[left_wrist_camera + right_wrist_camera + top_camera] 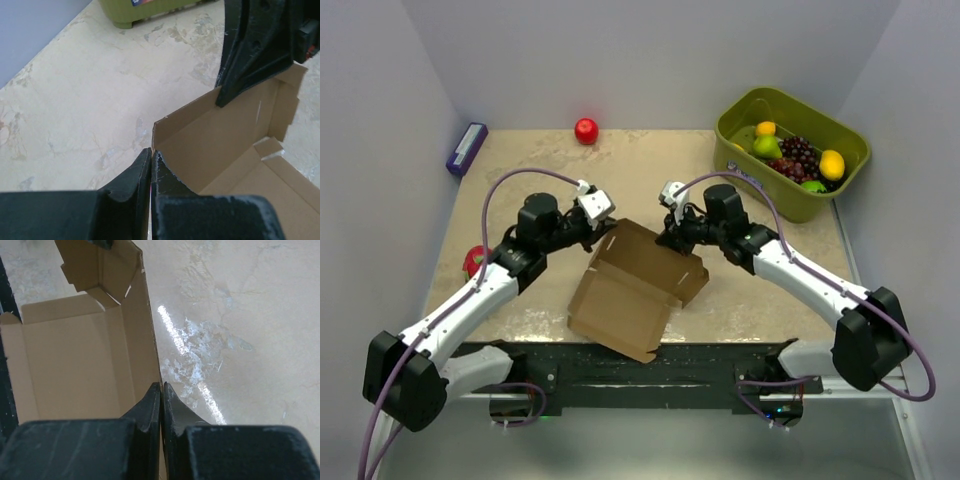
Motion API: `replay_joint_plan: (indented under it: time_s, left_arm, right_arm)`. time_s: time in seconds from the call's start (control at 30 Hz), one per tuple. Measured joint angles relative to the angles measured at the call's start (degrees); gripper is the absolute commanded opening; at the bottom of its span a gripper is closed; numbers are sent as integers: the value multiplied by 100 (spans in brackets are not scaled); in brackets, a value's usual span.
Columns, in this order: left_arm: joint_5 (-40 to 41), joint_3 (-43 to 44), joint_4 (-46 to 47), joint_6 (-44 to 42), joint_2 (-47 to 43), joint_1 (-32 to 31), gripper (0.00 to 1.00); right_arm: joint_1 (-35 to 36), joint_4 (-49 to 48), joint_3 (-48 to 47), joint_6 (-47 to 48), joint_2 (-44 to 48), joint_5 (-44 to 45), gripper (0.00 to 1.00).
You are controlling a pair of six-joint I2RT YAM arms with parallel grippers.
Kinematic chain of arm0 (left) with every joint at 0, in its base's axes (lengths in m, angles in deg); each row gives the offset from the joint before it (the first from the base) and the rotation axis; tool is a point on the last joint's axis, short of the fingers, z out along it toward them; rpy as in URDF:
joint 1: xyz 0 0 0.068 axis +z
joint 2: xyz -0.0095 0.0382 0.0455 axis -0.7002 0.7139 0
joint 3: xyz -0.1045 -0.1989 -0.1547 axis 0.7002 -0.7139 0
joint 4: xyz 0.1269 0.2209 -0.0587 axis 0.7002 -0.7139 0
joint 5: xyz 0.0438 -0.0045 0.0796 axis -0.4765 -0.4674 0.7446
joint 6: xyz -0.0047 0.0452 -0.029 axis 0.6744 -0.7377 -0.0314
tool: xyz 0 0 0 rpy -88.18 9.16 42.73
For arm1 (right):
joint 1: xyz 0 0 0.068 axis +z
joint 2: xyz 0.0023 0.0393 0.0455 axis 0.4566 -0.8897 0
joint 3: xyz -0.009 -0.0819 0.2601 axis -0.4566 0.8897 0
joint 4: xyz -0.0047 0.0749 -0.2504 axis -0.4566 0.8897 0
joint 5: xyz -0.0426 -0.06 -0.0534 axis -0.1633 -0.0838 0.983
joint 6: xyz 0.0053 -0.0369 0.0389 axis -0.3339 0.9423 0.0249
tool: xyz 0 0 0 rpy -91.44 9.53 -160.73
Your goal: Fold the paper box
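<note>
The plain brown paper box (638, 285) is held up by both grippers above the middle of the table, partly folded, its walls raised and its lid flap flat toward the near edge. My left gripper (605, 232) is shut on the box's left wall; in the left wrist view its fingertips (151, 152) pinch the wall's top edge (200, 135). My right gripper (670, 238) is shut on the far right wall; in the right wrist view its fingertips (161, 386) clamp that wall's edge, with the box's inside (75, 360) to the left.
An olive-green bin (790, 150) of fruit stands at the back right. A red apple (586, 130) lies at the back, a purple box (467, 148) at the back left, and a red object (476, 262) by the left arm.
</note>
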Motion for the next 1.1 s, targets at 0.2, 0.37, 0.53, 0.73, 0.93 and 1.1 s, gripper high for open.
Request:
replay_joint_plan:
  time_s: [0.2, 0.37, 0.53, 0.73, 0.93, 1.1]
  left_arm:
    - [1034, 26, 221, 101, 11, -551, 0]
    - [1954, 310, 125, 85, 297, -1023, 0]
    - [2293, 461, 0, 42, 461, -1174, 0]
    - [2636, 439, 133, 407, 461, -1401, 0]
    - [3654, 313, 597, 1056, 739, -1980, 0]
    - [4293, 313, 883, 1482, 1211, -2326, 3]
  right_arm:
    - [219, 61, 0, -562, 247, 616, 1]
    - [330, 118, 0, -800, 293, 1091, 1]
    - [374, 175, 0, -964, 302, 1401, 1]
    - [402, 212, 24, -1187, 428, 1611, 1]
    - [402, 332, 52, -1307, 494, 1768, 2]
    - [402, 472, 166, -1329, 494, 1910, 2]
